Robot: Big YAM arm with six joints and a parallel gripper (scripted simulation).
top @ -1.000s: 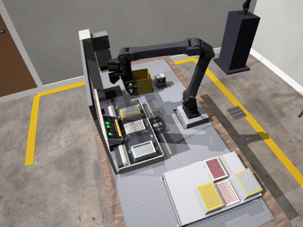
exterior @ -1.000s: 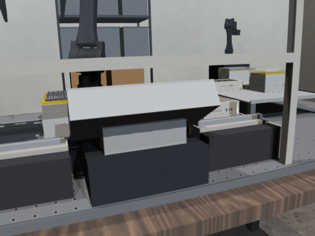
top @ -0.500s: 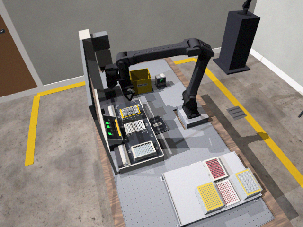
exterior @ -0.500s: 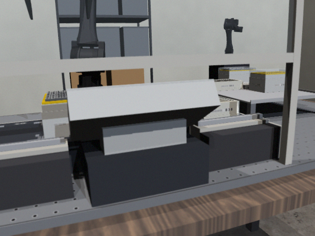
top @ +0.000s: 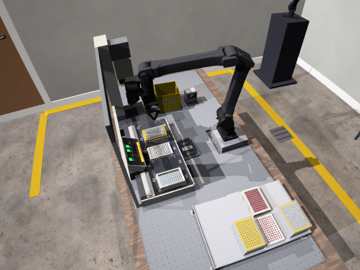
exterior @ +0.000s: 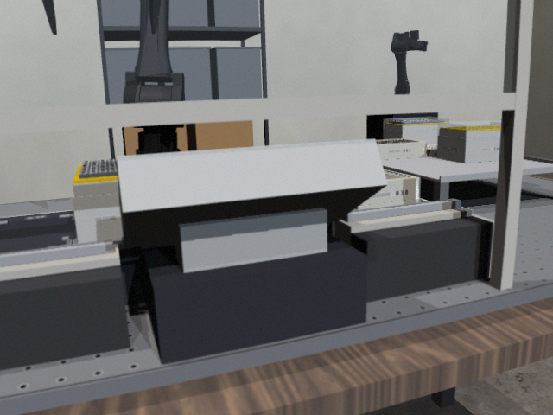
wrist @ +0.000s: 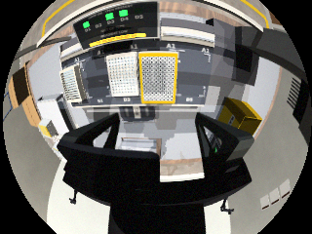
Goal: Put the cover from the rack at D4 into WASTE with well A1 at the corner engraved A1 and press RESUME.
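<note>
The tip rack at D4 (top: 154, 132) has a yellow rim and its tip grid shows open from above, with no cover on it. It also shows in the wrist view (wrist: 159, 78) and at the left of the exterior view (exterior: 96, 171). My gripper (top: 153, 113) is open and empty. It hangs above the far end of the deck, between the rack and the yellow waste bin (top: 167, 95). In the wrist view the open fingers frame the deck, with the bin (wrist: 240, 115) to the right. I cannot see inside the bin.
The open plate at D3 (top: 160, 150) and the reservoir at D1 (top: 170, 178) sit in the deck row. The lit panel (top: 132, 151) and tall handler column (top: 112, 75) stand behind it. The RESUME box (top: 190, 95) is right of the bin. The spare nest (top: 188, 150) and the shelf with several racks (top: 261, 220) lie nearer.
</note>
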